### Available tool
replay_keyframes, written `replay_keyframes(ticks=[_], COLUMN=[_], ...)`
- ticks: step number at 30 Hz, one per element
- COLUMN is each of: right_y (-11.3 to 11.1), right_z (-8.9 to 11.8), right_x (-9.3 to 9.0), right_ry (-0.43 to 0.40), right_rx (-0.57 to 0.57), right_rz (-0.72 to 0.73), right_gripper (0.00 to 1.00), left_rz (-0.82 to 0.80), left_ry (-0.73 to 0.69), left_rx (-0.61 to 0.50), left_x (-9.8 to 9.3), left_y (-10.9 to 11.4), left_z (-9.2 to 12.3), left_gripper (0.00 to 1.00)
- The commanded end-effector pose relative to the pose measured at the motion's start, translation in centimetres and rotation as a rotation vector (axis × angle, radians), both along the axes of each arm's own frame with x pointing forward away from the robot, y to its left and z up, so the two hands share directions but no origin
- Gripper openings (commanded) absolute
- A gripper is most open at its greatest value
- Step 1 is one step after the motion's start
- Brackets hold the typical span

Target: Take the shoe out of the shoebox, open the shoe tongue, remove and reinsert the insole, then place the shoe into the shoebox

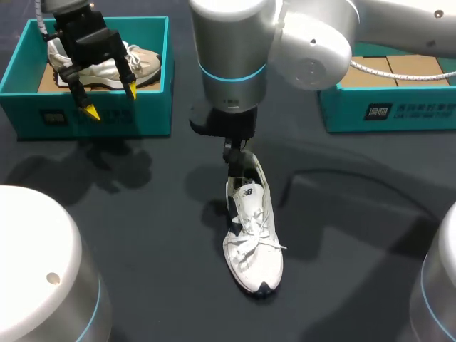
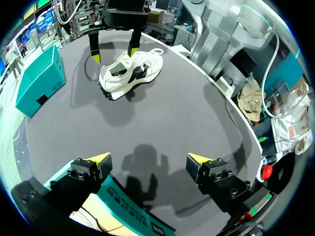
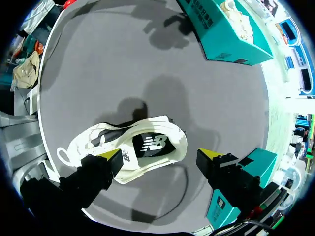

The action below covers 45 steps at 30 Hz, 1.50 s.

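A white laced shoe (image 1: 253, 235) lies on the dark table, toe towards the front edge. My right gripper (image 3: 160, 156) hangs open over its heel. One finger is at the heel's side and the other stands clear of it. The left wrist view shows that gripper (image 2: 113, 53) straddling the heel of the shoe (image 2: 130, 73). My left gripper (image 1: 110, 100) stands open and empty above the front wall of the teal shoebox (image 1: 107, 114) at the back left. A second, beige-and-white shoe (image 1: 139, 64) lies in that box.
Another teal shoebox (image 1: 385, 107) stands at the back right, behind my right arm's large elbow (image 1: 235, 50). The right wrist view shows the left box (image 3: 226, 39) ahead of the shoe (image 3: 142, 147) and the other box (image 3: 236, 196) close beside the gripper.
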State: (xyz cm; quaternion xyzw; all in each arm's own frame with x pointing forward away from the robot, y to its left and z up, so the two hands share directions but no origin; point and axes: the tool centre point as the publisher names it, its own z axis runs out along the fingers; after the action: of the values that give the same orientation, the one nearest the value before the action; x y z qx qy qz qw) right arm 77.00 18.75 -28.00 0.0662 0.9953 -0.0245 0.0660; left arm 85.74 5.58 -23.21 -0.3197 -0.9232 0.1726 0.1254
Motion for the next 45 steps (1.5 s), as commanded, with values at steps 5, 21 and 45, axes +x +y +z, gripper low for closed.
replay_keyframes(ticks=[5,21,45], right_y=[-0.3,-1.9,-1.4], right_z=[-1.6,-5.4,-10.6], right_x=[2.5,4.4,5.8], right_ry=[0.015,0.038,0.097], right_rx=[-0.071,0.005,0.069], right_rz=[0.263,0.189,0.157], right_gripper=[1.0,0.98,0.35], left_rz=[0.0,0.0,0.0], left_ry=[0.0,0.0,0.0], left_rx=[0.001,0.001,0.001], left_x=[0.0,0.0,0.0], left_y=[0.0,0.0,0.0], left_z=[0.0,0.0,0.0], left_gripper=[1.0,1.0,1.0])
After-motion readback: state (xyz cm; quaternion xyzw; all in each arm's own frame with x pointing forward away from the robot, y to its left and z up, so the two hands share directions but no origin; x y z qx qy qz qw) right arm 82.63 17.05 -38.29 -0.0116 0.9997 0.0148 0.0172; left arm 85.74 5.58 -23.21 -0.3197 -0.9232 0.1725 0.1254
